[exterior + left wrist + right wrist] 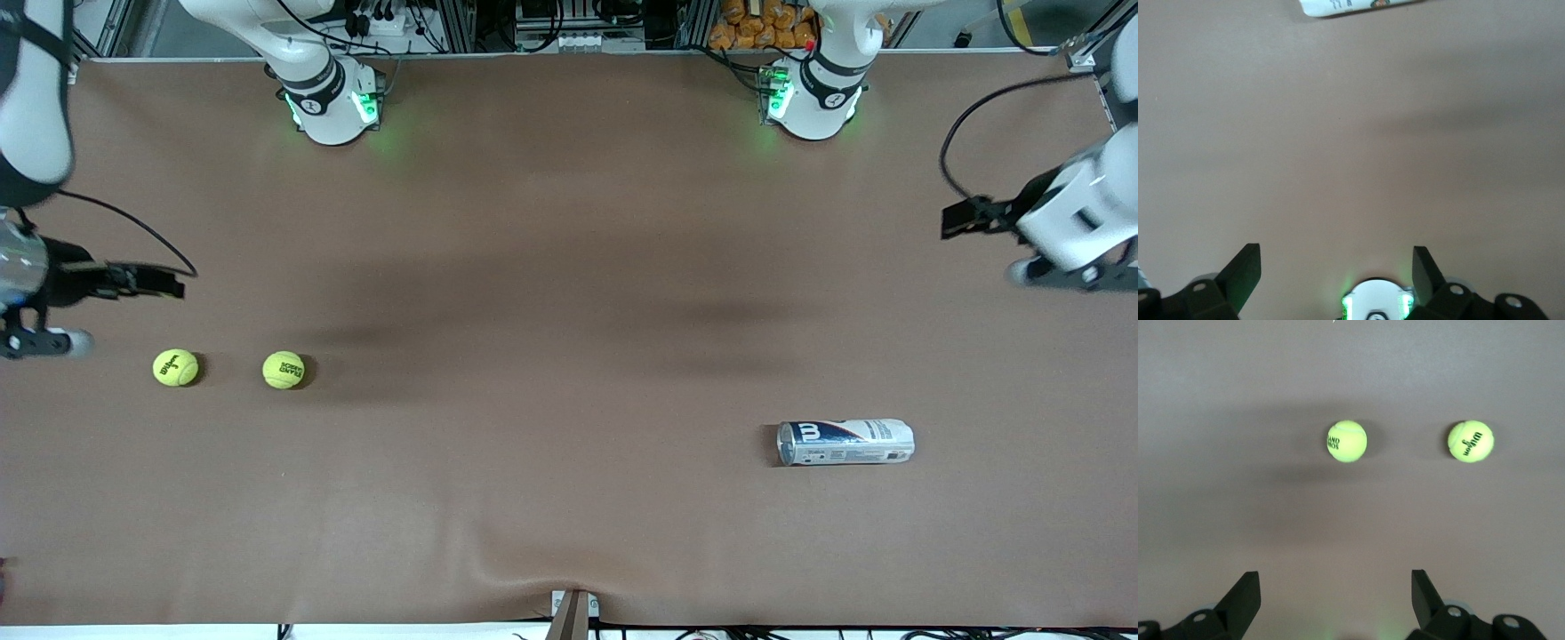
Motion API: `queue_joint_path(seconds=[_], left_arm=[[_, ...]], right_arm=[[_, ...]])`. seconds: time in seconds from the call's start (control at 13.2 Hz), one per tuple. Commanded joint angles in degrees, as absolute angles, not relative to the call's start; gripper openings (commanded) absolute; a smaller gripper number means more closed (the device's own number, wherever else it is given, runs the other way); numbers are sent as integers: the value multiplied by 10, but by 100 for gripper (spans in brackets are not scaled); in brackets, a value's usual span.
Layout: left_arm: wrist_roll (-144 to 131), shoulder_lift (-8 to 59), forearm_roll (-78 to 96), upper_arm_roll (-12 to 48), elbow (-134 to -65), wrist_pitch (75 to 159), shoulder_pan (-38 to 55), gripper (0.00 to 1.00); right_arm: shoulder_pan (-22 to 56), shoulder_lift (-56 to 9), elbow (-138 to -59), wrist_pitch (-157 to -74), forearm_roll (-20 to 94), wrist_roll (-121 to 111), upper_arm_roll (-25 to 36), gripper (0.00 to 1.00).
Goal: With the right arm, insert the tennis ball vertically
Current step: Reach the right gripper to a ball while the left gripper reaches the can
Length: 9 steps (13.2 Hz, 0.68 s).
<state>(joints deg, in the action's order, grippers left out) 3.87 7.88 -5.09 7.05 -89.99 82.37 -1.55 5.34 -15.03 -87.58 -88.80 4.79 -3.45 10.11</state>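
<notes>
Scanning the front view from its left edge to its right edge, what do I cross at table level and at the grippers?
Right gripper → Wilson tennis ball → second tennis ball → tennis ball can lying on its side → left gripper.

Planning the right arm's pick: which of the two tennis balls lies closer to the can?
The yellow-green tennis ball printed "GRAND SLAM"; the yellow-green Wilson-marked ball lies farther from the silver-blue tennis-ball can.

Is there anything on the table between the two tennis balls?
No. Only bare brown table lies between the Wilson ball and the other tennis ball; the front and right wrist views both show it.
</notes>
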Motion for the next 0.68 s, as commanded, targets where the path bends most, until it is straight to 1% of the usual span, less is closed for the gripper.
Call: queue_joint_path(seconds=[0.0,0.15,0.38,0.61], left_arm=[[92,141,-128,72,-879,859,34,100],[131,188,-187,73,-879,887,68,100],[238,258,-223,73,-879,952,76,100],[382,339,-296,73,-879,1036,75,100]], right_arm=[[72,-143,-927,-940,55,-12,105,100],[72,-147,-954,-985,56,-18,104,100],[79,-154,-987,-1044,56,-32,104,100],[106,-157,-1051,-1155,57,-36,103,100]])
